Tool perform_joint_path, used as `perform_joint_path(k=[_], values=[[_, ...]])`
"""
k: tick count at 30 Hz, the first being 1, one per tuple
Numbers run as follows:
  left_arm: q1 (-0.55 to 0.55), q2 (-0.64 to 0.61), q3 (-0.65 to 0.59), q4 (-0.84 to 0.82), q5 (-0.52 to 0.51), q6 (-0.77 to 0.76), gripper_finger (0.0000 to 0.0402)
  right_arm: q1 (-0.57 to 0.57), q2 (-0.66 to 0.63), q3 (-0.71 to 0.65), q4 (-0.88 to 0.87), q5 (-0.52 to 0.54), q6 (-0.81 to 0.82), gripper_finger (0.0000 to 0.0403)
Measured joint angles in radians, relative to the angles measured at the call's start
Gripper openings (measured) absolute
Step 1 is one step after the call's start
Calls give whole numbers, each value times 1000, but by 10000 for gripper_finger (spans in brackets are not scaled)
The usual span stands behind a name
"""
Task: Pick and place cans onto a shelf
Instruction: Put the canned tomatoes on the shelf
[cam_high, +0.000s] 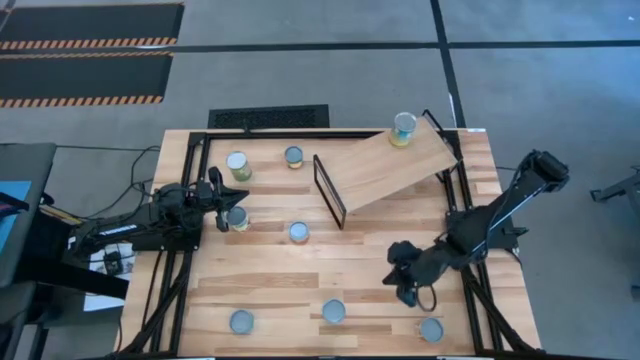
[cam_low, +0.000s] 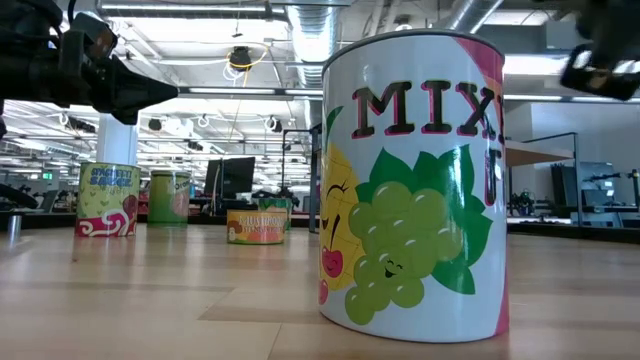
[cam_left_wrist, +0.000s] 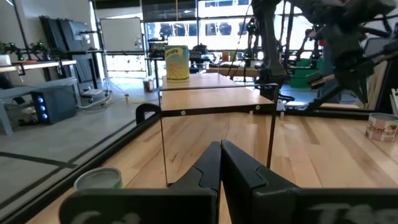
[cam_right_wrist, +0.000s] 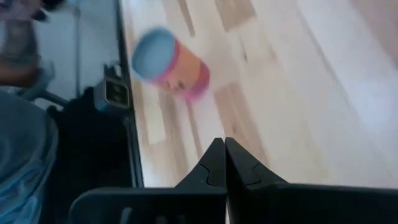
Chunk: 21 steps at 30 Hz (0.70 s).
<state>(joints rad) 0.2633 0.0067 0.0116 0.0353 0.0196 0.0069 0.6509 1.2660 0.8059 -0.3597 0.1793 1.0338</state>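
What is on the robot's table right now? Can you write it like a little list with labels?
cans on table: seven, standing apart
can on shelf: one can, at the far end
shelf: wood board, black frame at its near end
left gripper: shut, empty, beside a can
right gripper: shut, empty, above the tabletop
closest can in low view: fruit label

"MIX", perhaps cut off, on the nearest can (cam_low: 415, 190)

Grey concrete floor (cam_high: 330, 70) with hazard-striped black mats (cam_high: 85, 50); overhead, silver ducts (cam_low: 315, 25) and strip lights; big bright windows (cam_left_wrist: 186, 28) behind desks with monitors (cam_low: 232, 176).
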Motion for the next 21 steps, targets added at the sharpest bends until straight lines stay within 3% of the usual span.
perform_joint_path(k=[10,15,21], values=[[0,0,0,0,0,-1,0,146,227,310,-387,-98,510,24],[0,0,0,5,0,-1,0,182,325,398,-472,-232,749,54],[0,0,0,7,0,-1,0,195,403,410,-501,-444,893,75]])
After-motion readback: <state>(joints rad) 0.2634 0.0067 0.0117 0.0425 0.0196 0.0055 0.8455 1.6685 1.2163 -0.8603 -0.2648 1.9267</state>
